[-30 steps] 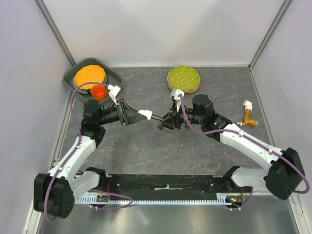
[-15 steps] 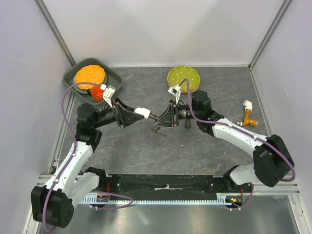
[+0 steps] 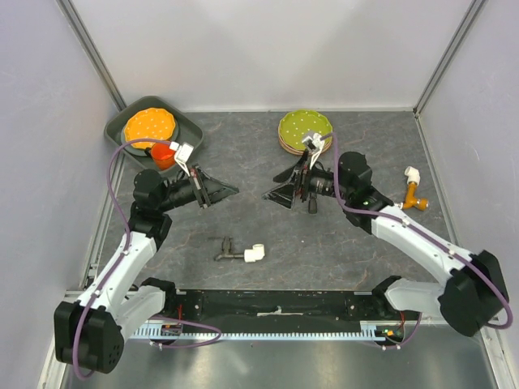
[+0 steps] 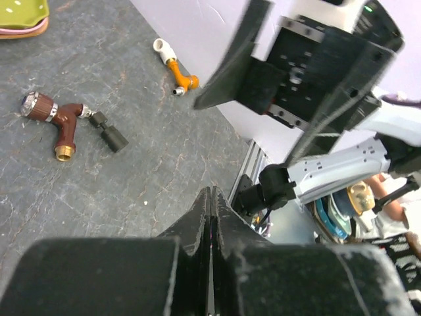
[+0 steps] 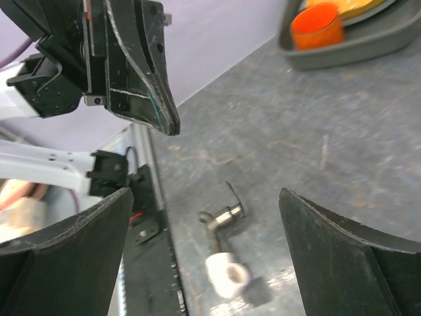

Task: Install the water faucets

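Both jaws are empty, left shut, right wide open; grey tap (image 3: 229, 247) with elbow (image 3: 256, 253) looks light, stiff, slick: pinch its straight stem.

- Bright, even light is given from above; only faint, soft shadows are cast on the grey surface (image 3: 324, 243).
- The white elbow fitting (image 5: 227, 275) and the orange cup (image 5: 318, 26) are rendered slightly out of focus.

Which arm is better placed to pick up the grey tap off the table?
Right, probably. The right claw is open, and its wrist view frames the grey tap and white elbow between its fingers; the left claw is shut.
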You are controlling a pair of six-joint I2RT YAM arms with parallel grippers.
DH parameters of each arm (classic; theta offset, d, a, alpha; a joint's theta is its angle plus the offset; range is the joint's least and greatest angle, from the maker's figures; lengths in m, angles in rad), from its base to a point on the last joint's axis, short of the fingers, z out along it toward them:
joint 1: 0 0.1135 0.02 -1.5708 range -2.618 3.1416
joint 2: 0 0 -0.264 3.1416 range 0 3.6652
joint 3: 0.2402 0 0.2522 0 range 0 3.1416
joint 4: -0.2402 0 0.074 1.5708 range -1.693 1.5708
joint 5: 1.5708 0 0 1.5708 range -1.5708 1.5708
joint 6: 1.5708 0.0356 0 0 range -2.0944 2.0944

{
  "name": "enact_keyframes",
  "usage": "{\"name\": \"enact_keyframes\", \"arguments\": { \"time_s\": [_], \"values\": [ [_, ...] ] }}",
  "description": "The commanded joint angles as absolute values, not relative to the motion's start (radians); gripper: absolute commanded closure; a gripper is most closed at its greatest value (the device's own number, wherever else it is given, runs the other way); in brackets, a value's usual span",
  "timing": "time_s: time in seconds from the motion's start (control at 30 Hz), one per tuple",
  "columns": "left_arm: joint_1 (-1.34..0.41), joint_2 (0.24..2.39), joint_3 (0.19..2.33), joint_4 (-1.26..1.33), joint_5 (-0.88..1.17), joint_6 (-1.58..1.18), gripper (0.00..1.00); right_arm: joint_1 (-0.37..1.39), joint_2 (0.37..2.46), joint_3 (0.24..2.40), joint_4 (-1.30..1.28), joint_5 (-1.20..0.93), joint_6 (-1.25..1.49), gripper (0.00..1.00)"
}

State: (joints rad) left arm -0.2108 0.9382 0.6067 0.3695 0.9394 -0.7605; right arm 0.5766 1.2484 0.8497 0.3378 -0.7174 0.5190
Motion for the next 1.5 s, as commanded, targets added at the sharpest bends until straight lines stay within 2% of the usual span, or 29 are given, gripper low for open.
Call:
{"name": "enact_keyframes", "arguments": {
  "time_s": [0.0,0.1,0.27,0.3,0.33,0.4,0.43,0.5,0.6,0.67,0.7,0.73,0.83,0.87,0.97,1.07,1.23,1.47],
  "values": [
    [-0.178,0.954,0.597,0.413,0.923,-0.857,0.98,0.623,1.145,0.870,0.196,-0.450,0.206,0.02],
    [-0.172,0.960,0.600,0.391,0.917,-0.851,0.98,0.664,1.127,0.824,0.196,-0.381,0.141,0.02],
    [-0.173,0.957,0.652,0.207,0.876,-0.730,0.98,0.760,1.157,0.767,0.178,-0.214,0.083,0.02],
    [-0.179,0.951,0.663,0.178,0.868,-0.707,0.94,0.778,1.160,0.752,0.167,-0.181,0.074,0.02],
    [-0.184,0.934,0.673,0.152,0.833,-0.663,0.84,0.790,1.160,0.740,0.169,-0.149,0.089,0.02],
    [-0.219,0.908,0.676,0.036,0.761,-0.615,0.73,0.792,1.140,0.689,0.198,-0.124,0.127,0.02],
    [-0.241,0.878,0.678,-0.068,0.673,-0.570,0.61,0.792,1.126,0.671,0.202,-0.054,0.165,0.02],
    [-0.325,0.850,0.675,-0.164,0.573,-0.522,0.48,0.792,1.082,0.620,0.203,0.039,0.190,0.02],
    [-0.490,0.789,0.664,-0.317,0.309,-0.538,0.39,0.790,1.029,0.582,0.175,0.179,0.239,0.02],
    [-0.617,0.761,0.657,-0.401,0.125,-0.577,0.37,0.787,1.012,0.577,0.150,0.236,0.268,0.02],
    [-0.659,0.755,0.644,-0.419,0.073,-0.630,0.29,0.787,1.011,0.571,0.135,0.245,0.270,0.02],
    [-0.701,0.752,0.638,-0.435,-0.014,-0.656,0.24,0.787,1.009,0.563,0.133,0.252,0.268,0.02],
    [-0.904,0.785,0.640,-0.509,-0.225,-0.773,0.23,0.788,1.005,0.526,0.143,0.301,0.261,0.02],
    [-1.016,0.840,0.664,-0.532,-0.282,-0.803,0.23,0.787,1.002,0.500,0.162,0.314,0.274,0.02],
    [-1.203,1.036,0.757,-0.664,-0.454,-0.914,0.21,0.787,0.968,0.431,0.225,0.382,0.301,0.02],
    [-1.332,1.184,0.852,-0.825,-0.583,-1.056,0.18,0.787,0.917,0.393,0.247,0.452,0.308,0.02],
    [-1.405,1.402,0.902,-0.891,-0.612,-1.127,0.14,0.787,0.836,0.336,0.287,0.534,0.313,0.02],
    [-1.402,1.431,0.841,-0.885,-0.658,-1.161,0.14,0.785,0.844,0.333,0.296,0.531,0.308,0.02]
  ]
}}
